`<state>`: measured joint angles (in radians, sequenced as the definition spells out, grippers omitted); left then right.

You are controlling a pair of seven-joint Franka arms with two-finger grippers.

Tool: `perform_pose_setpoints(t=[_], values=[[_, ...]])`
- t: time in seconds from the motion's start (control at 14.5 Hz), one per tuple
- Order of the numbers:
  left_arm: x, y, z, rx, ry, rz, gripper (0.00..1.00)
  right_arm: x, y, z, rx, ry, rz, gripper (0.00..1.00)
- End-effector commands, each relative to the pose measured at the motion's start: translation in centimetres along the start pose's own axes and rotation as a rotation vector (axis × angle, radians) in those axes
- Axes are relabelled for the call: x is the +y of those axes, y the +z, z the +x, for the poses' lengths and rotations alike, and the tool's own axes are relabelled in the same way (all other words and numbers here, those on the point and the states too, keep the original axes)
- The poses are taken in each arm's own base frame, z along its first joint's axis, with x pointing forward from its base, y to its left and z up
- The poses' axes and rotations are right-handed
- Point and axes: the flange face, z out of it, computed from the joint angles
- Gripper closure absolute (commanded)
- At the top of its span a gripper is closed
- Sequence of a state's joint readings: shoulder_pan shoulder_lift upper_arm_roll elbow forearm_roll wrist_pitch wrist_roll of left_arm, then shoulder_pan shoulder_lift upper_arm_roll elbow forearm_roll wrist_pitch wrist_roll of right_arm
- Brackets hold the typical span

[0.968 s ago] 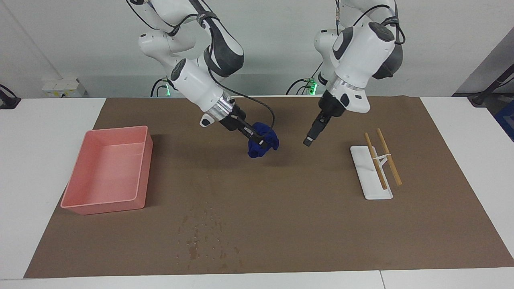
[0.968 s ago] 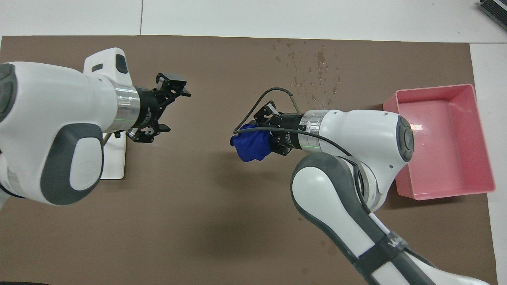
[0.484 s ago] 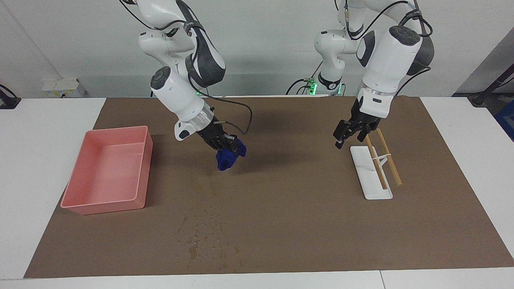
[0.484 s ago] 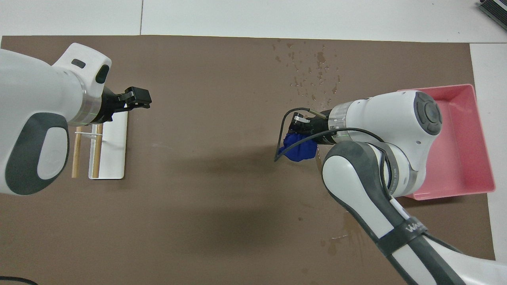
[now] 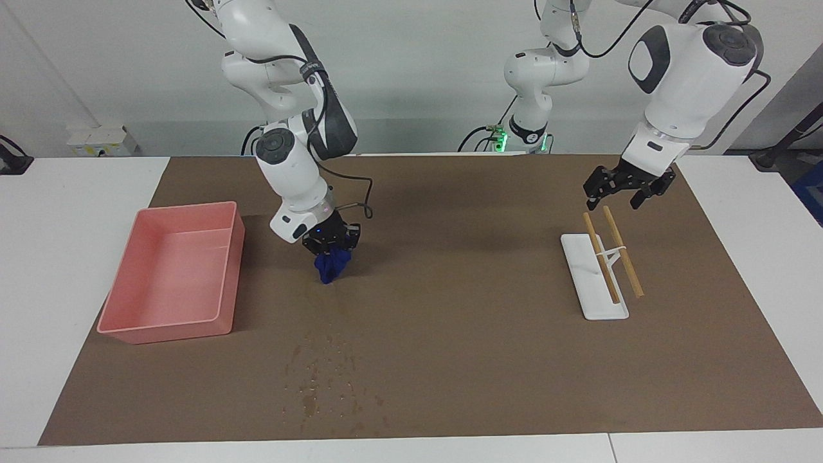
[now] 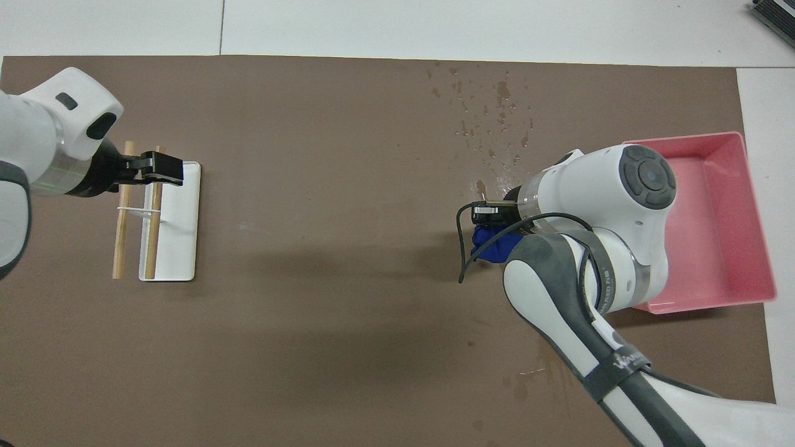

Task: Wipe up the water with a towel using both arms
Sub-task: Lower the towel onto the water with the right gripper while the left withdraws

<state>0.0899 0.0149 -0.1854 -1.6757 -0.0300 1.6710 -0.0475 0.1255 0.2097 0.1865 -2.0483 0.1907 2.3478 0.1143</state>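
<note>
Facing view, your inventory:
- Right gripper [image 5: 330, 246]: pointing down over the brown mat [image 5: 450, 360], clamped on the blue towel [image 5: 332, 267], which hangs bunched from its fingers beside the pink tray [image 5: 128, 334]. You cannot tell whether the towel's lowest fold touches the mat.
- Left gripper [image 5: 620, 191]: raised, fingers spread apart and holding nothing, over the ends of the two wooden sticks [image 5: 611, 254] nearest the robots.
- Sticks: lying side by side across a small white stand [image 5: 604, 308], toward the left arm's end of the mat.
- Water drops [image 5: 321, 379]: scattered on the mat near its edge farthest from the robots, farther out than the towel.
- Tray: at the right arm's end of the mat.

Overhead view, your inventory:
- Right gripper [image 6: 490, 214]: mostly covered by its own arm; the towel [image 6: 487, 248] shows as a blue lump below it, between the tray [image 6: 754, 205] and the mat's middle.
- Water drops [image 6: 490, 112]: farther from the robots than the towel.
- Left gripper [image 6: 163, 171]: over the white stand [image 6: 180, 248] and the sticks [image 6: 121, 242].
</note>
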Motion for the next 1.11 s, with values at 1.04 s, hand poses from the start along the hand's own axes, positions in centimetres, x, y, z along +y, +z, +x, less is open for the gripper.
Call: perform_pose_setpoints(t=[1.04], values=[[0.6, -3.9, -2.0, -0.083, 0.026, 0.023, 0.0, 2.1, 2.3, 12.8, 0.303, -0.192, -0.028, 1.0]])
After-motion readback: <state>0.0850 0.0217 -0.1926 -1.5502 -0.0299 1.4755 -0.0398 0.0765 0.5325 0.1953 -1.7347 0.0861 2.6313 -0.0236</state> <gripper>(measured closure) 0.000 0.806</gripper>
